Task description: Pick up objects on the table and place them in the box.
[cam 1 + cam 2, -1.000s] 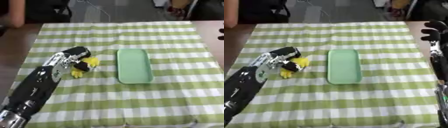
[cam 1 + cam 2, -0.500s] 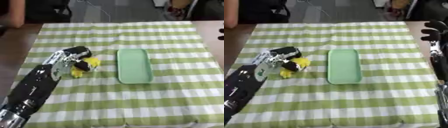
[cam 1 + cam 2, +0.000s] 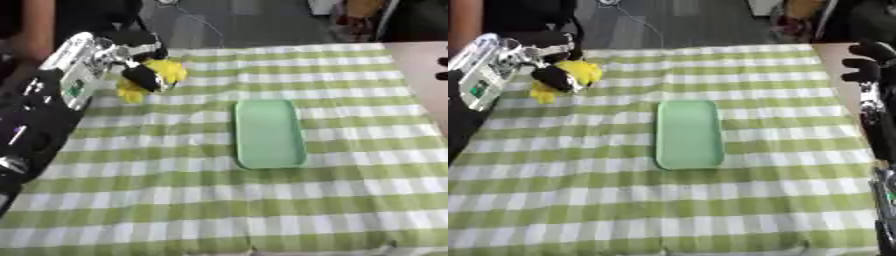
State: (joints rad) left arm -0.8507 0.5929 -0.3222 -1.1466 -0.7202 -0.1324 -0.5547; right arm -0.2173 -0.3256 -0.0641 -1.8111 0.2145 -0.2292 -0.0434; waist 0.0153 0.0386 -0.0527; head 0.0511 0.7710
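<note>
A yellow soft thing point(image 3: 164, 73) with a dark part hangs above the far left of the table, and my left hand point(image 3: 133, 50) is shut on it, fingers curled round its top. The left arm, black and silver, comes in from the lower left. A pale green shallow tray point(image 3: 269, 132) lies flat in the middle of the table, to the right of the held thing and nearer to me. My right hand point(image 3: 866, 62) stands idle at the right edge, fingers up and relaxed, holding nothing.
A green and white checked cloth point(image 3: 219, 210) covers most of the table. A bare brown strip point(image 3: 420, 60) shows at the table's right side. Dark floor and cluttered things lie beyond the far edge.
My left hand has risen and moved toward the far left with the yellow thing in it, lifting it off the cloth. The tray and right hand have stayed put.
</note>
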